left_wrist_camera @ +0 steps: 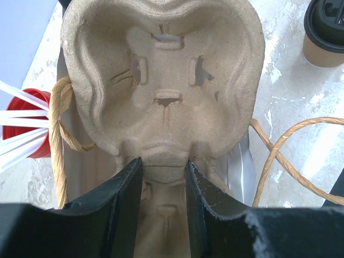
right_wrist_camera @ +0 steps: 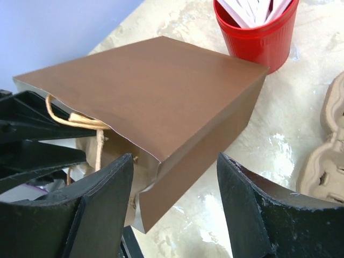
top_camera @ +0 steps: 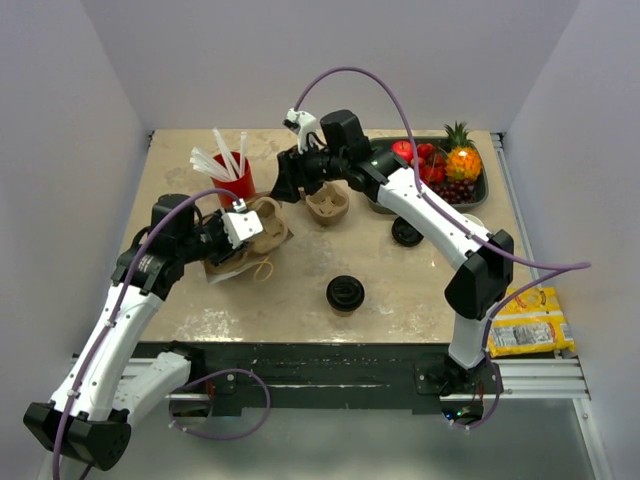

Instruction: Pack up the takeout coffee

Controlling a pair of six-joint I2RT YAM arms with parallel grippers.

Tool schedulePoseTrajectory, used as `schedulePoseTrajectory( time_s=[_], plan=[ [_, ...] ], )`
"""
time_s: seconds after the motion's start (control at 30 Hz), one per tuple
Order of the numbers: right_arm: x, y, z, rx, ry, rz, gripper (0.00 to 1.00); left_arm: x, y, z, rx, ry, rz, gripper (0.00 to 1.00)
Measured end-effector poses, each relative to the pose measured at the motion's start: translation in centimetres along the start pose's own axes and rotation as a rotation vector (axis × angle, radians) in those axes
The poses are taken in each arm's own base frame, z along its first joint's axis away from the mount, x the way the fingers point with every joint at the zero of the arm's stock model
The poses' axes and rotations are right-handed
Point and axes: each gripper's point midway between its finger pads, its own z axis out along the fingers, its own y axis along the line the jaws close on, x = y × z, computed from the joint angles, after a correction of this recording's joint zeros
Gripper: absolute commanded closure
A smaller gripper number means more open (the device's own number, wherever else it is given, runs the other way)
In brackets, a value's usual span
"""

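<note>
Coffee (top_camera: 344,293): standing upright with its lid on, near-centre on the table (top_camera: 300,315). It is well apart from both arms, nothing is touching it, and it is not yet packed.

Left of it, the bag (right_wrist_camera: 150,102) is lying on its side, as far as I can tell, with twine handles (left_wrist_camera: 285,145) trailing out.

Left gripper (left_wrist_camera: 163,164): jaws are clenching the middle ridge of a pulp carrier (left_wrist_camera: 161,80). The carrier is resting over the bag with its wells facing up.

Right gripper (right_wrist_camera: 174,158): jaws are released and spread wide. It is hovering just beside the bag's far side, and I cannot tell whether it is making contact.

Farther out are a second carrier (top_camera: 327,205), a red cup (right_wrist_camera: 258,35) of white sticks at far left, and a loose lid (top_camera: 406,232) to the right.

Judgement: the step in hand looks like seating the carrier in the bag, ahead of fetching the coffee.

Notes for doing it well:
- The right jaws should be pinning or propping the bag before the left arm pushes. Otherwise the paper is likely to slide or buckle.
- The carrier should be going in level and square to the mouth, clear of the handles, since a loop caught under it would be tipping the wells.
- The left grip is only on the carrier's middle ridge, so push gently because twisting may tear it.
- The capped cup is the one to be taking afterwards, not the loose lid.
</note>
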Motion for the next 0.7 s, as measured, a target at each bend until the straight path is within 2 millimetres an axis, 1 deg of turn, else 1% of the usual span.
schedulePoseTrajectory(
  time_s=[0.4, 0.57, 0.67, 0.7],
  plan=[
    [1.7, -1.0, 0.1, 0.038, 0.050, -0.020, 0.34, 0.2, 0.0, 0.2, 0.007, 0.007, -0.005, 1.00],
    [3.1, -1.4, 0.2, 0.061, 0.088, -0.009, 0.39, 0.2, -0.1, 0.2, 0.007, 0.008, -0.005, 1.00],
    [3.3, -1.3, 0.3, 0.066, 0.095, -0.015, 0.42, 0.3, -0.1, 0.2, 0.009, 0.010, -0.006, 1.00],
    [3.4, -1.3, 0.3, 0.072, 0.096, -0.018, 0.46, 0.3, -0.1, 0.2, 0.009, 0.011, -0.007, 1.00]
  ],
)
